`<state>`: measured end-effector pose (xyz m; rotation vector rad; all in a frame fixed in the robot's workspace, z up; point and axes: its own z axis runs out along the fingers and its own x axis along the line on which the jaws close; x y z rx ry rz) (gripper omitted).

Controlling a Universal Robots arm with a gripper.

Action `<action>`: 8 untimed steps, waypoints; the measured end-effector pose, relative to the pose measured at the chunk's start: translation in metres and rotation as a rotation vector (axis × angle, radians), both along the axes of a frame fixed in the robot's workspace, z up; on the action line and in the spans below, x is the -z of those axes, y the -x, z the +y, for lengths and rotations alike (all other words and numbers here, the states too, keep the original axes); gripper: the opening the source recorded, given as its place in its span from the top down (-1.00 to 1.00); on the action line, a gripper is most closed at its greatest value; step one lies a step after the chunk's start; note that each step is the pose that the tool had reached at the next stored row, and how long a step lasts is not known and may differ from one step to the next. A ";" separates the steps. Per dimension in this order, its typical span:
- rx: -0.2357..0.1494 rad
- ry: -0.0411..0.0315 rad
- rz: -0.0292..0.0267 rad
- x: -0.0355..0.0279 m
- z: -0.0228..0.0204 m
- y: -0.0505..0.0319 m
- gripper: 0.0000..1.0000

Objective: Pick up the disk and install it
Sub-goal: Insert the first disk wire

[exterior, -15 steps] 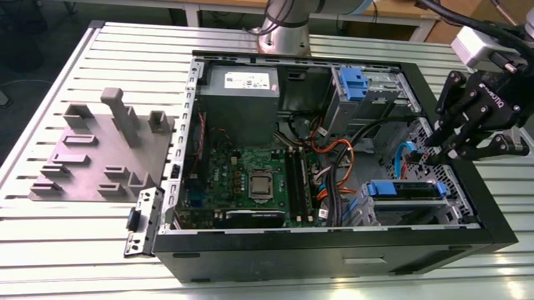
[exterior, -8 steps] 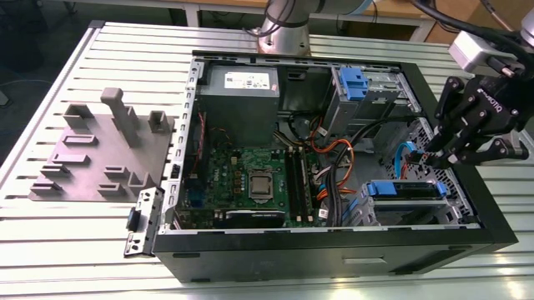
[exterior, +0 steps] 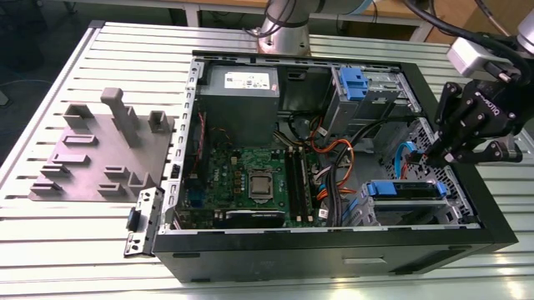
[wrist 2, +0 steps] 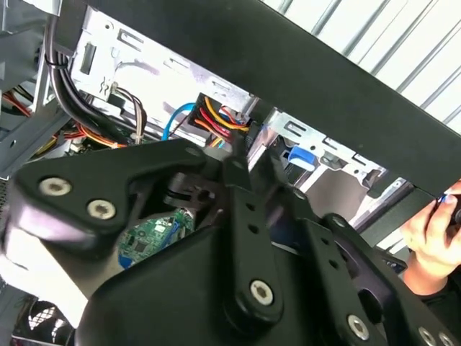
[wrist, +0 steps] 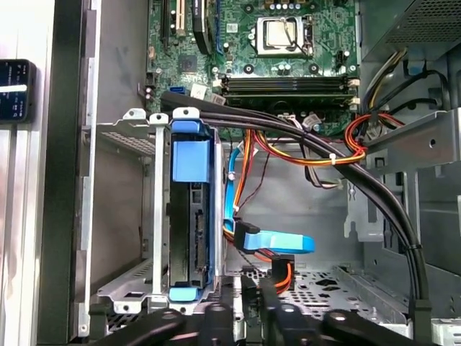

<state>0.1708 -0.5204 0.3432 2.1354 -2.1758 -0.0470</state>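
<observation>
The disk (exterior: 406, 190) sits slotted in the metal drive cage (exterior: 377, 212) at the near right corner of the open computer case, its blue bracket facing up. In the first wrist view the disk (wrist: 191, 216) stands on edge between the cage walls, with a blue tab at each end. My black gripper (exterior: 438, 159) hangs over the case's right side, above and a little behind the cage, apart from the disk. Its fingertips (wrist: 216, 317) sit close together with nothing between them, but it is still partly open.
Orange, black and blue cables (wrist: 288, 245) run across the case floor beside the cage. A second blue bracket (exterior: 354, 84) sits in the upper bay, next to the grey power supply (exterior: 237, 87). A grey fixture (exterior: 100, 150) lies on the slatted table at the exterior view's left. A person's hand (wrist 2: 432, 238) is beside the case.
</observation>
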 end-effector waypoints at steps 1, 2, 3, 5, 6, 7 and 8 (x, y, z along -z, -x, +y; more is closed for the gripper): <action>0.000 0.0001 0.0000 0.0003 0.0000 0.0000 0.53; 0.000 0.0003 0.0000 0.0004 0.0000 0.0000 0.53; 0.000 0.0004 0.0000 0.0004 0.0000 0.0000 0.65; -0.001 0.0000 0.0000 0.0006 0.0000 -0.0001 0.67; -0.001 0.0000 0.0000 0.0006 0.0000 0.0000 0.67; -0.002 -0.0001 -0.0001 0.0005 0.0000 0.0005 0.67; -0.002 0.0000 -0.0002 0.0002 0.0000 0.0012 0.67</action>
